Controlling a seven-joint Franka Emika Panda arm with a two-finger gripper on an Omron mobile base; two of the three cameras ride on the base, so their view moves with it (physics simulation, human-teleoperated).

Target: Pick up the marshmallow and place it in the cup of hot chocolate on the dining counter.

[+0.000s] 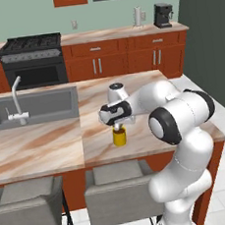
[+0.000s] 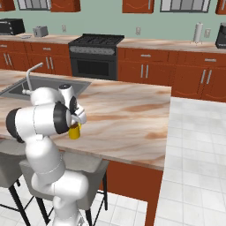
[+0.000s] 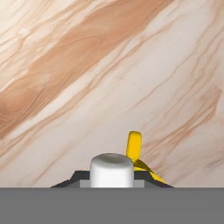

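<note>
The claw (image 1: 118, 126) hangs low over the dining counter (image 1: 48, 141), its tips directly above the cup of hot chocolate (image 1: 119, 137). The marshmallow (image 3: 111, 170) appears in the hand view as a short, stubby white cylinder with a slightly dished, grey-shaded top, seated between the dark fingertips (image 3: 72, 180) that flank it on either side; the claw is closed on it. Just beyond the marshmallow, a sliver of the yellow cup wall shows past the claw. In the two base views the cup is a small plain yellow cylinder standing upright on the beige-pink veined marble, immediately beneath the claw. Whether the tips touch the cup rim cannot be told, since the hand hides the cup's mouth. The built-in grey sink (image 1: 34, 106) lies well apart from the claw, and grey stools (image 1: 121, 190) stand along the counter's front.
</note>
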